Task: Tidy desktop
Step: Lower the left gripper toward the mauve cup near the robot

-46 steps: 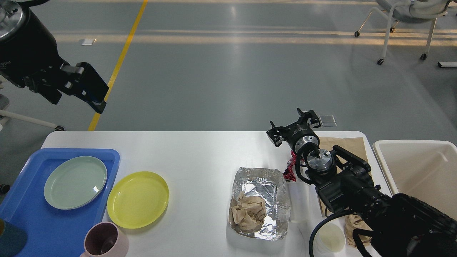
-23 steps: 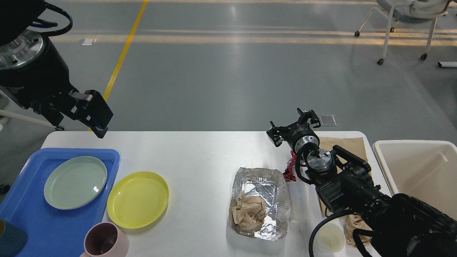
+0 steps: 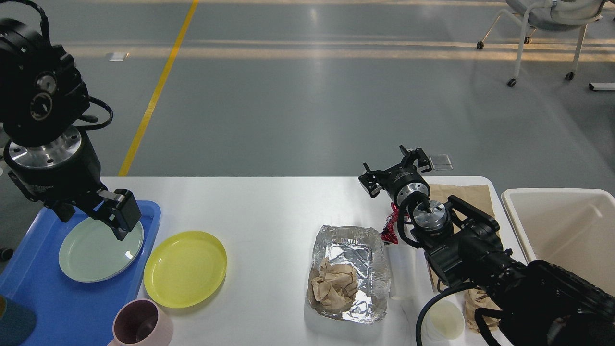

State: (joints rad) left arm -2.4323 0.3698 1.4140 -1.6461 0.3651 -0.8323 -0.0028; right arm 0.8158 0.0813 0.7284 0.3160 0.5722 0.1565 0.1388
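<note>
The white desktop carries dishes on the left and litter on the right. My left gripper hangs high over the pale green plate in the blue tray; its fingers stand wide apart. My right gripper sits at the far table edge with its fingers spread and nothing between them. Just below it lies a red wrapper. A foil tray holds crumpled brown paper. A yellow plate lies beside the blue tray.
A pink mug stands at the front edge. A clear cup lies right of the foil tray, and a small white cup sits under my right arm. Brown paper lies at the back right. A cream bin stands off the table's right end.
My left arm has swung down and a little toward me, from high above the floor to well above the green plate. The right arm has not moved.
</note>
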